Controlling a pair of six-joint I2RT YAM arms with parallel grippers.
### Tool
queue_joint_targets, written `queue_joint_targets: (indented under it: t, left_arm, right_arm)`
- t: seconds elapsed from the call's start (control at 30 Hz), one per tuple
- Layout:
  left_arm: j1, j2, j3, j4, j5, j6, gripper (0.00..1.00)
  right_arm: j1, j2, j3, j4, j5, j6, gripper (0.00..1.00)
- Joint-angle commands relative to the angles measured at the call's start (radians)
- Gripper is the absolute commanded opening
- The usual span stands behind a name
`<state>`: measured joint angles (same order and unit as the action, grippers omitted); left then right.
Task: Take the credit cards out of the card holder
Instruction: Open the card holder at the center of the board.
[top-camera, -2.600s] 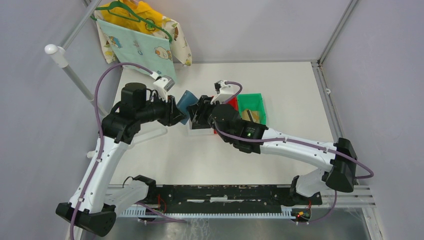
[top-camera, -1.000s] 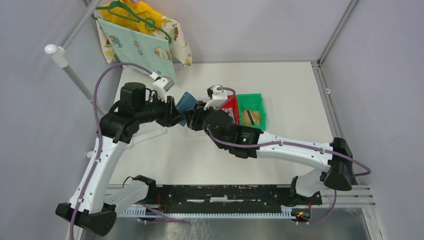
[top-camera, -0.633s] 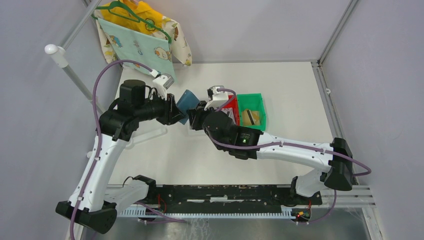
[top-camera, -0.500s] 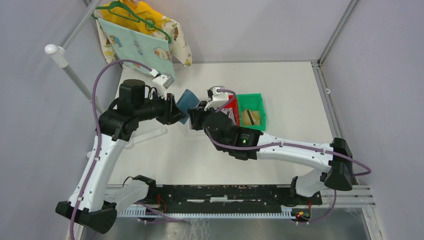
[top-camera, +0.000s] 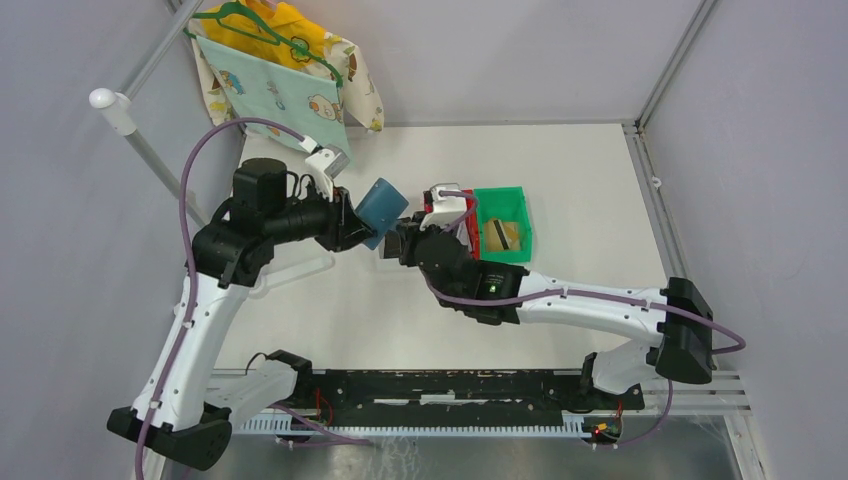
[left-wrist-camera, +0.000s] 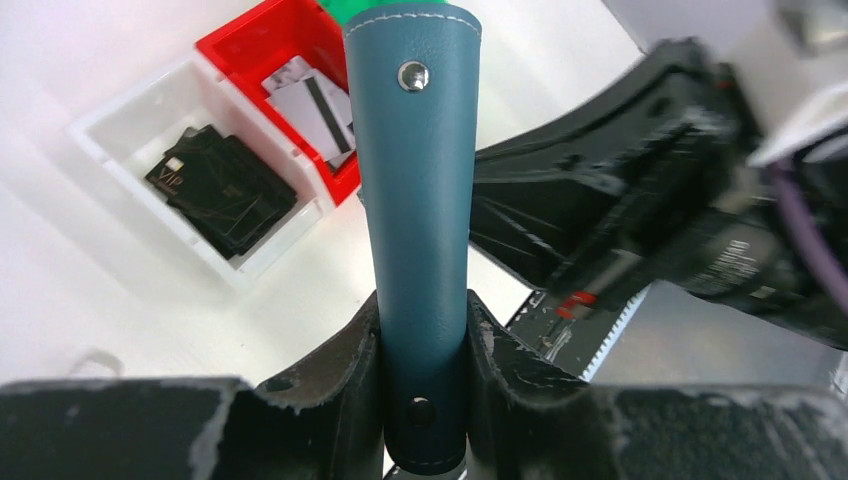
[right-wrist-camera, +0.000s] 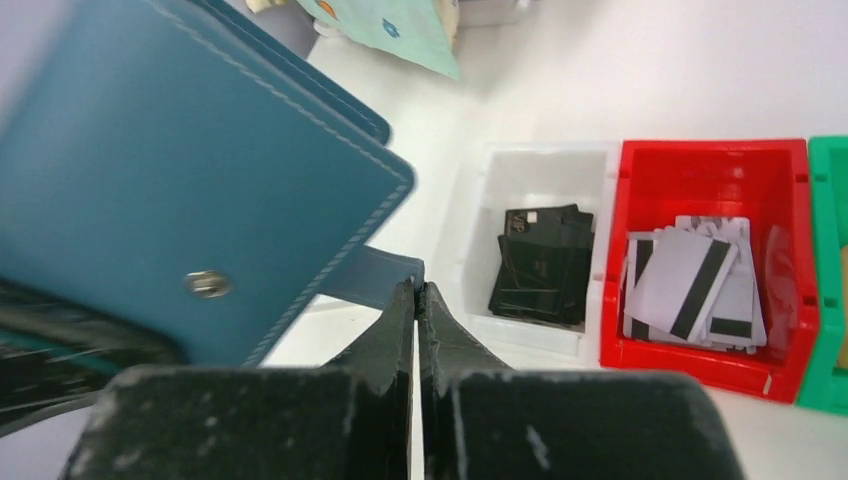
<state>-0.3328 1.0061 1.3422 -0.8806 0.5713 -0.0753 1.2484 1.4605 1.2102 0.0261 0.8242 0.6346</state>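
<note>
The left tool (left-wrist-camera: 425, 335) is clenched on the lower end of the card holder (left-wrist-camera: 420, 190), which is folded shut and held upright in the air above the worktop (top-camera: 580, 180), to the left of the bins. A metal snap shows near its upper end.

The right tool (right-wrist-camera: 418, 290) comes in from the right, its 2 fingers pressed together, tips at the end of the holder's strap tab (right-wrist-camera: 372, 276). I cannot tell whether the tab is caught between them.

3 bins stand in a row, touching. The white bin (right-wrist-camera: 530, 152) on the left holds black credit cards (right-wrist-camera: 545, 265). The red bin (right-wrist-camera: 700, 160) in the middle holds white-grey cards (right-wrist-camera: 700, 280) with dark stripes. The green bin (top-camera: 500, 195) on the right holds a gold-tan card (top-camera: 506, 233).
</note>
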Motion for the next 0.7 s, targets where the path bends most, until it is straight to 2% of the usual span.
queue_joint_targets:
  t: [0.0, 0.03, 0.07, 0.1, 0.13, 0.17, 0.27, 0.33, 0.4, 0.57, 0.67]
  left_arm:
    - [-0.011, -0.029, 0.062, 0.079, 0.078, -0.028, 0.02]
    - [-0.01, -0.029, 0.065, 0.079, 0.079, -0.026, 0.02]
    - [-0.01, -0.028, 0.067, 0.078, 0.079, -0.027, 0.02]
    - [-0.011, -0.028, 0.068, 0.077, 0.08, -0.025, 0.02]
    - [-0.011, -0.029, 0.072, 0.075, 0.083, -0.024, 0.02]
    - [-0.01, -0.03, 0.074, 0.072, 0.09, -0.023, 0.02]
    - [-0.011, -0.031, 0.079, 0.069, 0.124, -0.027, 0.02]
    - [-0.011, -0.032, 0.086, 0.07, 0.159, -0.029, 0.02]
    - [-0.011, -0.034, 0.09, 0.069, 0.197, -0.029, 0.02]
    - [-0.01, -0.033, 0.099, 0.068, 0.314, -0.027, 0.02]
    - [-0.01, -0.035, 0.106, 0.065, 0.388, -0.03, 0.02]
  right_arm:
    - [-0.009, -0.064, -0.063, 0.0, 0.052, 0.01, 0.0]
    - [-0.01, -0.08, -0.081, 0.005, 0.038, 0.012, 0.02]
    - [-0.013, -0.102, -0.098, 0.017, 0.019, 0.012, 0.12]
    - [-0.021, -0.123, -0.127, 0.033, -0.023, 0.006, 0.29]
    - [-0.039, -0.155, -0.164, 0.064, -0.089, 0.005, 0.42]
    - [-0.066, -0.188, -0.203, 0.104, -0.166, 0.008, 0.54]
    - [-0.194, -0.31, -0.378, 0.333, -0.516, 0.032, 0.75]
    - [-0.287, -0.367, -0.464, 0.493, -0.78, 0.039, 0.84]
    - [-0.379, -0.396, -0.483, 0.544, -1.036, 0.056, 0.91]
    - [-0.496, -0.4, -0.445, 0.682, -1.467, 0.11, 0.98]
    - [-0.497, -0.359, -0.374, 0.675, -1.608, 0.114, 0.98]
